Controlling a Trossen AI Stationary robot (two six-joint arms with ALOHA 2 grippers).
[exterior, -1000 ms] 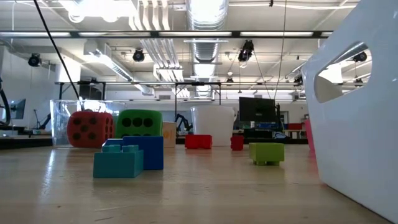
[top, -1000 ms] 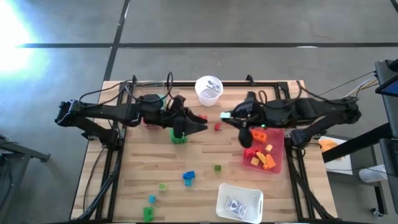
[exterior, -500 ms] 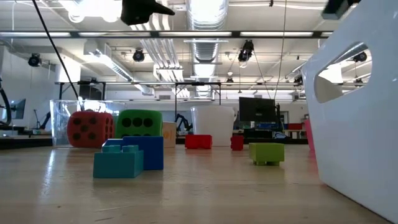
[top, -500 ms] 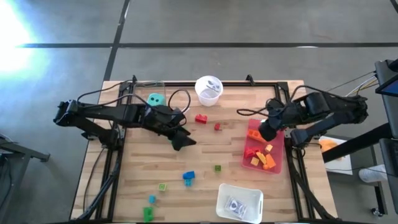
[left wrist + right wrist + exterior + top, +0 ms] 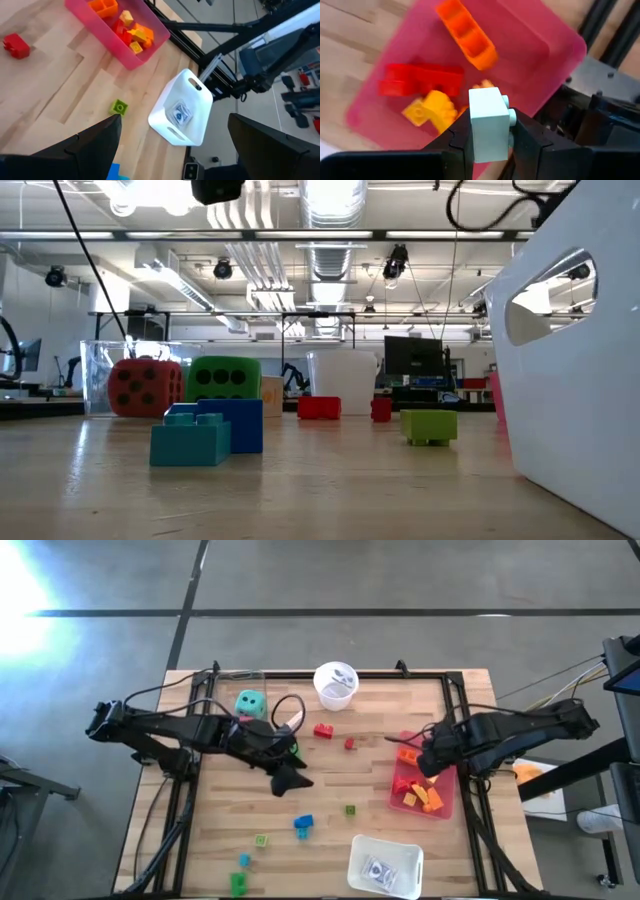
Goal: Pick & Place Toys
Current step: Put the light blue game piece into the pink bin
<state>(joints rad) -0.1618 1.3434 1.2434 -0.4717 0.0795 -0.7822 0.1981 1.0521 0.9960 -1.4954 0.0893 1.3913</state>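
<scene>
Bricks are being gathered into the pink bin point(image 5: 445, 802) at the table's right side, so you have the right gripper point(image 5: 489, 131) poised above it, fingers pinched on a pale mint brick point(image 5: 489, 122), presumably to drop it in. That brick is a smooth, square-cornered plastic block with round studs on one side, so your flat finger pads hold it squarely. Below it lie an orange brick point(image 5: 466, 34), a red one point(image 5: 420, 80) and a yellow one point(image 5: 429, 109) in the glossy, translucent bin. Your left gripper point(image 5: 290, 780) hangs over mid-table with its fingers spread wide and holding nothing, above the wooden plank top. A small green brick point(image 5: 119, 107) and the white handled tray point(image 5: 182, 114) sit beyond it.
</scene>
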